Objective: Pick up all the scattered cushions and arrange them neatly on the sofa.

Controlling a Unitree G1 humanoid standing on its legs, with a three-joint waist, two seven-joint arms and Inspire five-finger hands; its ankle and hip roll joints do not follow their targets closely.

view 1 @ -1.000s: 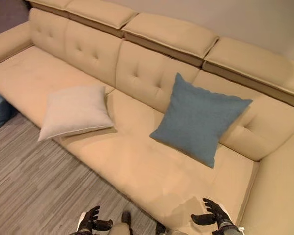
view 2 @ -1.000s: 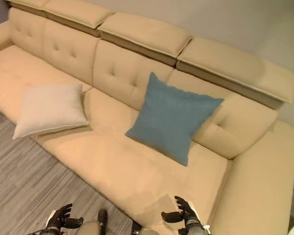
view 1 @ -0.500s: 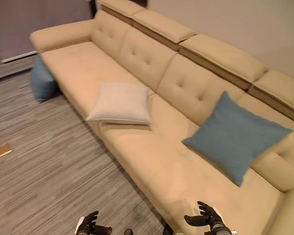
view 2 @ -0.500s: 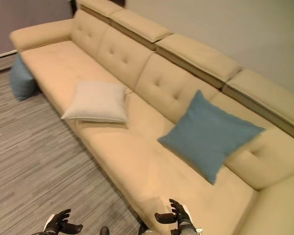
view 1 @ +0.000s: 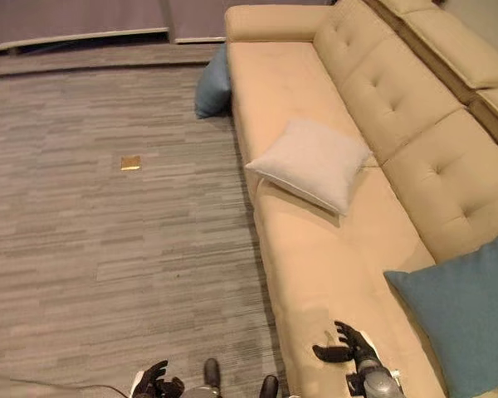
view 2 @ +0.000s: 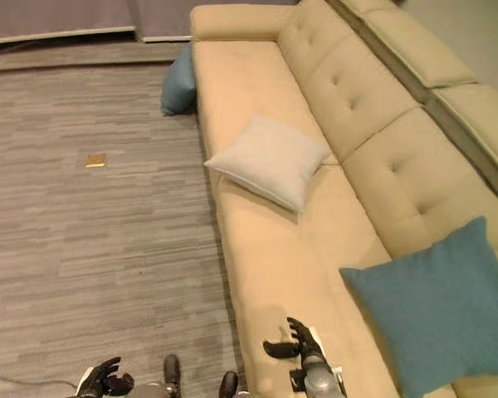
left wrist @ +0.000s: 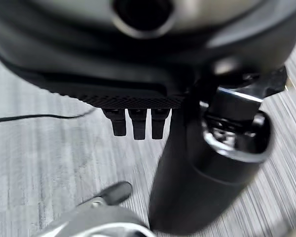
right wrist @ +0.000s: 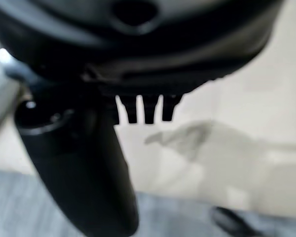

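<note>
A long beige sofa [view 1: 315, 249] runs along the right. A cream cushion [view 1: 311, 162] lies flat on its seat near the front edge. A blue cushion [view 2: 440, 307] leans on the backrest at the lower right. Another blue cushion [view 1: 212, 83] stands on the floor against the sofa's far end, by the armrest. My right hand [view 1: 349, 347] hovers open over the near seat, holding nothing. My left hand [view 1: 156, 383] hangs open above the floor at the bottom edge, empty too.
Grey striped carpet [view 1: 108, 249] spreads to the left of the sofa. A small tan square [view 1: 130, 162] lies on it. A dark wall base [view 1: 83, 25] closes off the far side.
The camera has swung left: the sofa now sits on the right and more floor shows, with the floor cushion in fuller view. Both hands stay low and open.
</note>
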